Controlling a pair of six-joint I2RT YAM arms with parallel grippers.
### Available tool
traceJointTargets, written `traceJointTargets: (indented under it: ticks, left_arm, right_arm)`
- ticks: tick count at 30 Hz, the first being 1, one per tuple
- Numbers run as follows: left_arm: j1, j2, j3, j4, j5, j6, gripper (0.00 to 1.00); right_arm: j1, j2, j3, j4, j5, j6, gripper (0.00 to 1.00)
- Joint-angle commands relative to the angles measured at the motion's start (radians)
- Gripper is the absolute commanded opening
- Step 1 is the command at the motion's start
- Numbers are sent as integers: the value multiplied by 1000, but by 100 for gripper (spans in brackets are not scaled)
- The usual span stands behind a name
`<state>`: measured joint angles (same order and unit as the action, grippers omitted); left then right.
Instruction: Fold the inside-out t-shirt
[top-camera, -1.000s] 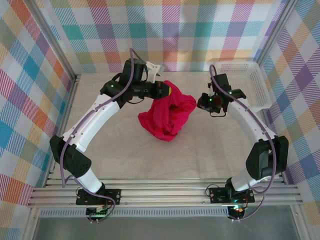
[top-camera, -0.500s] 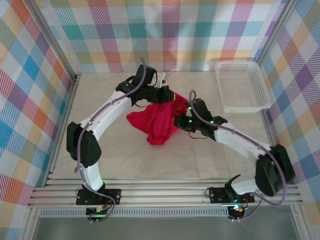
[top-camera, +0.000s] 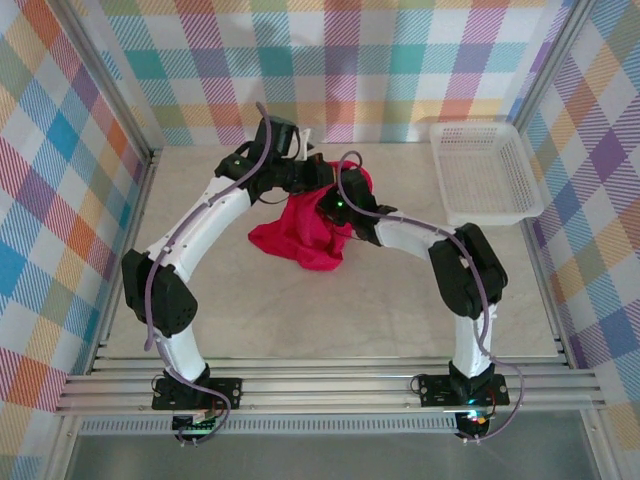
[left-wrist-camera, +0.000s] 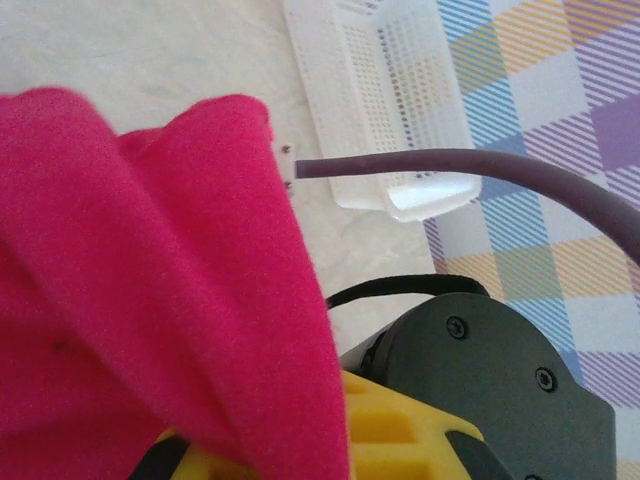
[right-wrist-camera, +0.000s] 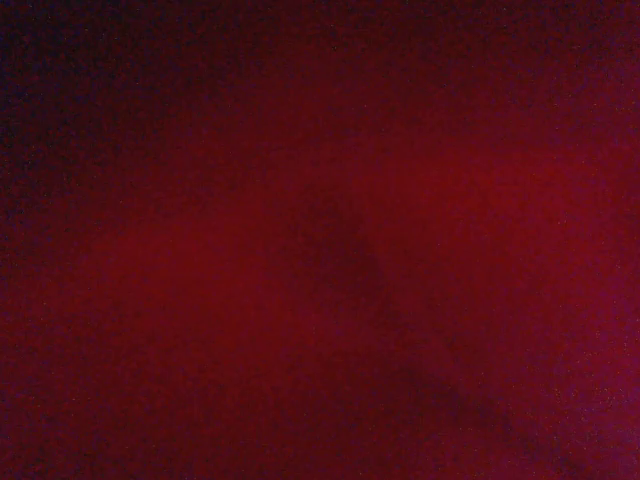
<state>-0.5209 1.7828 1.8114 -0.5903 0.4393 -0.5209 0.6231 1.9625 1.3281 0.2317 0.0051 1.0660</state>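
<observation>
- Plaid walls (top-camera: 90, 150) close in the left, far and right sides. Metal posts stand at the far corners, so the only open edge is the near one.
- We see the pale table (top-camera: 300, 320) running from the far wall to the aluminium rails (top-camera: 330, 385) where both arm bases are bolted. Its widest bare stretch is the near half, between the two arms. A narrower bare strip lies along the left wall.
- The left arm (top-camera: 200, 235) arcs from its base up toward the far middle. The right arm (top-camera: 465, 275) folds sharply at the elbow, and its forearm reaches left to the same spot. The two arms ring the open middle of the table.
- The inside-out t-shirt (top-camera: 300, 235) is a bunched red heap on the far centre of the table, well clear of every wall. Its far end is lifted and its lower folds rest on the surface.
- The white mesh basket (top-camera: 480, 170) sits in the far right corner against the right wall, well apart from the shirt.
- The left gripper (top-camera: 322, 178) is pressed together, pinching the shirt's raised far end. In the left wrist view the fabric drapes over the gripper's own yellow fingers (left-wrist-camera: 400, 430).
- The right gripper (top-camera: 333, 206) is nosed into the shirt just beside the left one. Its camera gives only dark red cloth, so we cannot tell whether its jaws are spread or closed.
- A purple cable (left-wrist-camera: 450, 165) crosses the left wrist view in front of the basket's corner.
</observation>
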Motion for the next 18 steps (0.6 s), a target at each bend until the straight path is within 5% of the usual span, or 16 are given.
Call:
traceJointTargets:
  ticks: [1,7,9,13,16,18]
  left_arm:
    - [-56,-68,98,93,119,-41,0]
    - [-49,-104,127,80,97,-40,0]
    - [-37,-121,108,81,86,-38,0]
    - [14,-143,46,77,74,-40,0]
    - [75,-159,-43,122,73,-62,0]
    - [114,-157,-86,150,71,-68,0]
  right_arm:
    - [60,129,34,-134,114,167,83]
    - [64,235,113,-245,113,211,80]
    - [65,249,132,-252,85,207,64]
    - [63,189,105,-231,21,130,15]
    - [60,65,37,-236,-5,35,0]
    - [61,-32,-23,-243,0,-23,0]
